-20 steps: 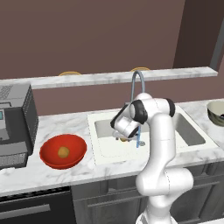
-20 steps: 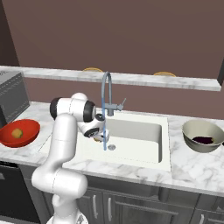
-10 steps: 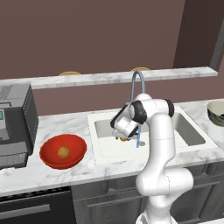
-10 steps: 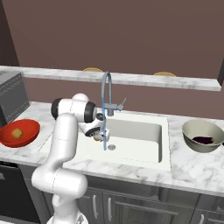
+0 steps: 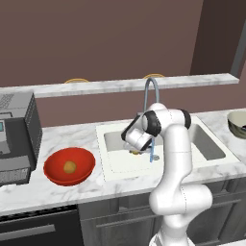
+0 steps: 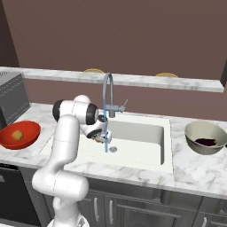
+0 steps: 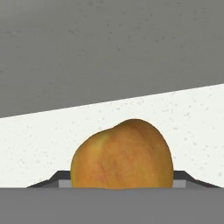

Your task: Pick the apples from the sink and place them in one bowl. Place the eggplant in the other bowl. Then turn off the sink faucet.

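An orange-yellow apple point(image 7: 122, 155) lies on the white floor of the sink point(image 6: 142, 142), and my gripper point(image 7: 121, 177) is shut on it, one finger tip at each side. From the base views, the gripper point(image 5: 136, 150) reaches low into the left part of the basin beside the faucet point(image 5: 146, 91). A thin stream of water point(image 6: 106, 142) runs from the spout. Another apple point(image 5: 70, 166) lies in the red bowl point(image 5: 53, 163) on the left counter. The dark eggplant point(image 6: 205, 142) lies in the grey bowl point(image 6: 190, 128) on the right counter.
A dark grey appliance point(image 5: 17, 139) stands on the counter left of the red bowl. A raised marble ledge point(image 5: 120, 86) runs behind the sink. The faucet's lever point(image 6: 120, 106) sticks out to the right of the neck.
The fingers have closed in on the apple in the sink. The arm has hardly moved.
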